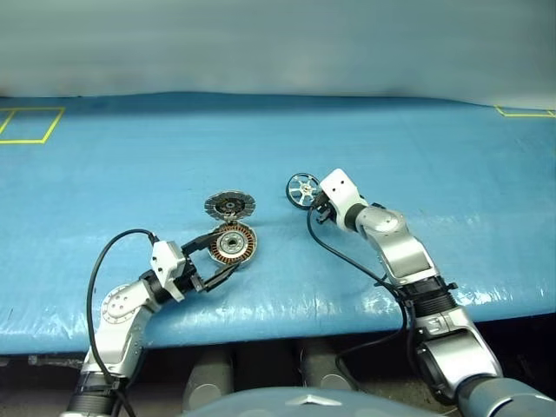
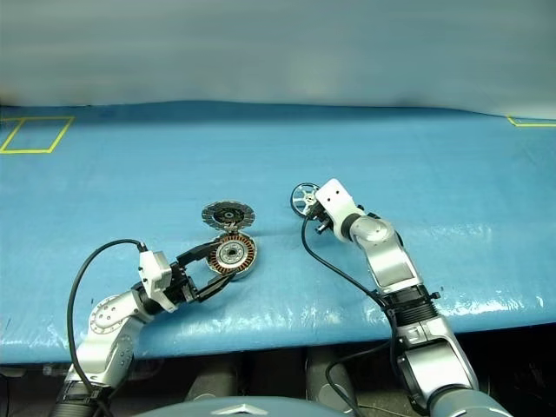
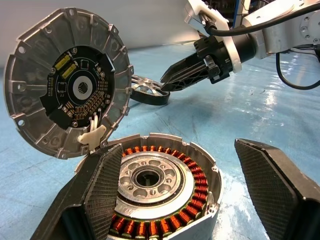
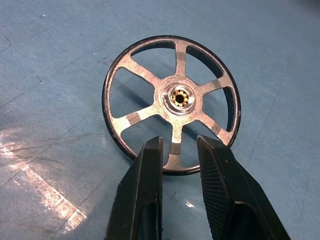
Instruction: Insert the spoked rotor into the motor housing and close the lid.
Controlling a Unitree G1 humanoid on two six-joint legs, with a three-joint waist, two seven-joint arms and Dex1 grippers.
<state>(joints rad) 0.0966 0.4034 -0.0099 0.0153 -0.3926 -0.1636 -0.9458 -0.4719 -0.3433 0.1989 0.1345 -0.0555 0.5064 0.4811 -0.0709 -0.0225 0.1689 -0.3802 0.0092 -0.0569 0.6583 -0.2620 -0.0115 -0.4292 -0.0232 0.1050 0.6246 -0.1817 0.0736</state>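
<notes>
The spoked rotor (image 4: pixel 171 105) was straddled at its rim by the right gripper (image 4: pixel 179 150); the left gripper (image 3: pixel 192 190) was spread around the motor housing (image 3: pixel 160 192). Slippage was judged likely from so narrow a rim hold, once closed.

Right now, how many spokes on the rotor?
6, fanning from the hub of the spoked rotor to its rim, evenly spaced. The right gripper straddles the nearest spoke at the rim; the rotor is on the blue table, right of the motor housing.

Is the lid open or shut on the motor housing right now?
Open. The lid stands tipped up from the motor housing, inner face showing, and the copper windings lie uncovered. The spoked rotor is still outside.
</notes>
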